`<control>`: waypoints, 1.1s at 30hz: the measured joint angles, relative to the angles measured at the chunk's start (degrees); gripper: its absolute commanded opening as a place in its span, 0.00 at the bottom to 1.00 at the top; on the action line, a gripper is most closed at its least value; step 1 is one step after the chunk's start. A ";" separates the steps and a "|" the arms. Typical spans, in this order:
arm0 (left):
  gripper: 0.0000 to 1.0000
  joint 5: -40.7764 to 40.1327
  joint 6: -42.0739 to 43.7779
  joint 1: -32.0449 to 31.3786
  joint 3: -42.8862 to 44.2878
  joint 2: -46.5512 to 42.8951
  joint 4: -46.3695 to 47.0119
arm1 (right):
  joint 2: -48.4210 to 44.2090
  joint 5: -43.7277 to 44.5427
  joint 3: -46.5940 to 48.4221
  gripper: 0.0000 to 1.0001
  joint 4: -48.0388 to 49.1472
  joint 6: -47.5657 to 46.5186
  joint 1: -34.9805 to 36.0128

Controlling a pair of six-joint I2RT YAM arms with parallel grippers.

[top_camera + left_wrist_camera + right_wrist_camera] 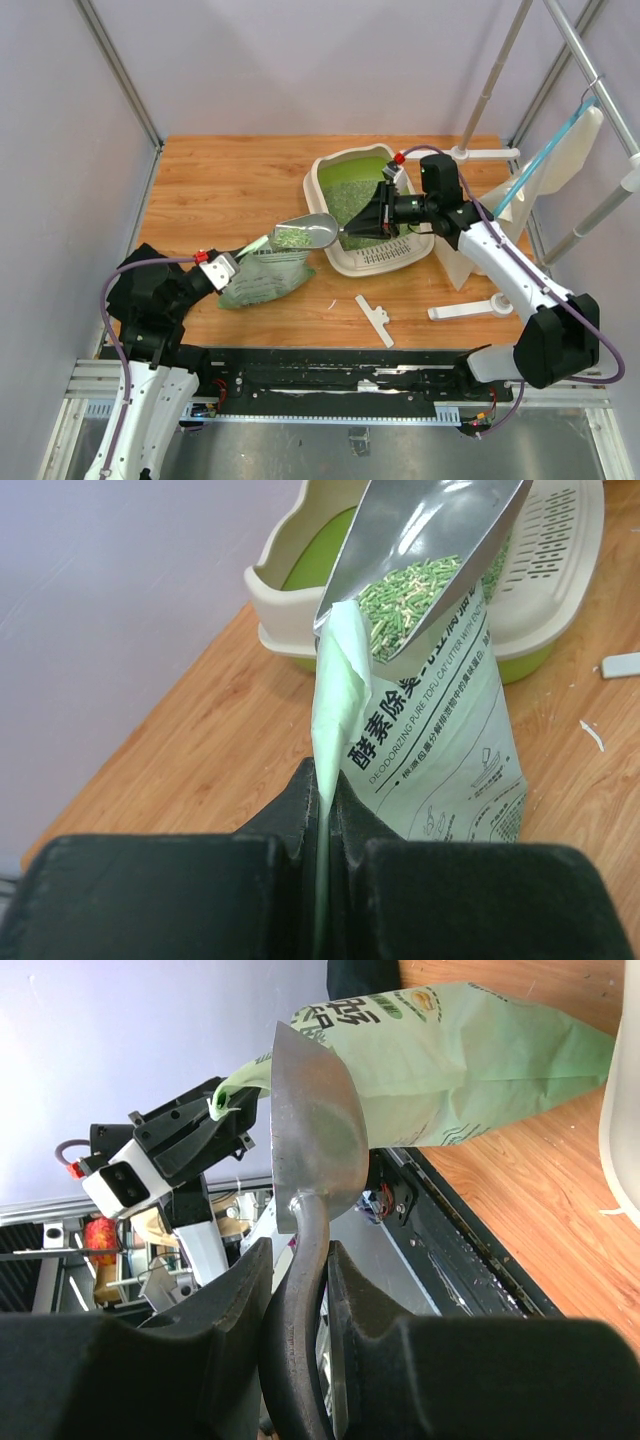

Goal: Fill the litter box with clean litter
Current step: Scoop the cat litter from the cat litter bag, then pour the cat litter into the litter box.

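The litter box (pixel 382 262) is a cream tray with a green inside, standing at the table's back middle. Clean litter (pixel 352 196) lies in it. A light green printed bag (pixel 262 282) lies left of it, and my left gripper (pixel 232 264) is shut on the bag's top edge (pixel 335 670), holding it up. My right gripper (pixel 362 226) is shut on the handle of a silver scoop (pixel 308 234). The scoop holds a heap of clean litter (pixel 408 592) just above the bag's mouth. Its underside (pixel 315 1120) shows in the middle of the right wrist view, with the bag (pixel 450 1060) behind it.
One white plastic clip lies on the wood near the front edge. A white bracket (pixel 486 153) and a pale hanging bag (pixel 560 165) stand at the right, beside slanting metal poles. The box wall (pixel 290 605) is just beyond the bag.
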 measured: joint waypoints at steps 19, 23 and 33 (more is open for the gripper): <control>0.01 -2.43 -1.09 0.00 0.00 -1.86 -0.90 | -1.05 -0.96 -2.14 0.01 7.58 6.86 -1.55; 0.00 -2.58 -1.11 0.00 -0.02 -2.05 -1.18 | -2.10 0.11 -2.14 0.01 7.93 7.52 -2.21; 0.01 -2.38 -1.05 0.00 0.00 -2.43 -2.12 | -5.38 6.78 -6.32 0.01 12.52 12.61 -8.00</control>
